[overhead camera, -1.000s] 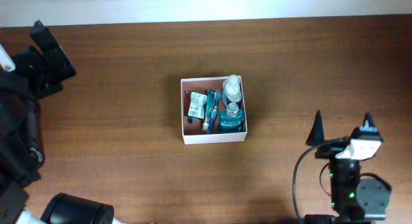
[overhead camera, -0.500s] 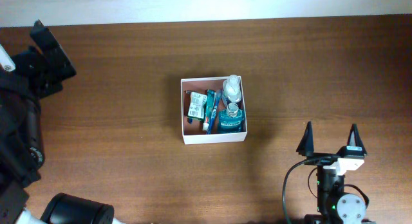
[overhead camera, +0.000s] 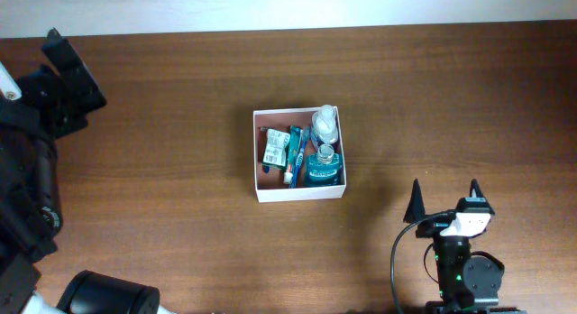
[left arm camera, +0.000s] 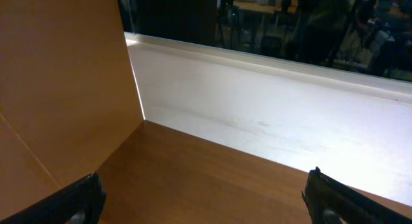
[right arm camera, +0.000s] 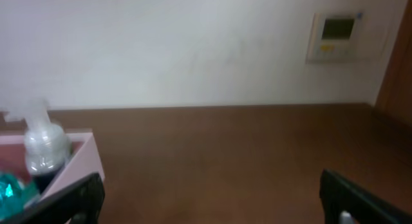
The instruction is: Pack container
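The container (overhead camera: 259,156), a white-walled square box, sits at the middle of the table. It holds a clear bottle (overhead camera: 325,123), a teal bottle (overhead camera: 322,166), a blue toothbrush (overhead camera: 292,155) and a small green tube (overhead camera: 274,147). Its right wall (right arm camera: 71,163) and the clear bottle (right arm camera: 42,141) show at the left of the right wrist view. My right gripper (overhead camera: 444,198) is open and empty at the front right, apart from the container. My left gripper (left arm camera: 206,195) is open and empty at the far left (overhead camera: 68,75), facing away from the container.
The brown table (overhead camera: 433,106) runs to a white wall at the back. A wooden panel (left arm camera: 58,82) stands left of my left gripper. A wall thermostat (right arm camera: 335,36) hangs behind the table in the right wrist view.
My right arm has pulled back toward the front edge and shifted left, closer to the container. The left arm and the container's contents have not moved.
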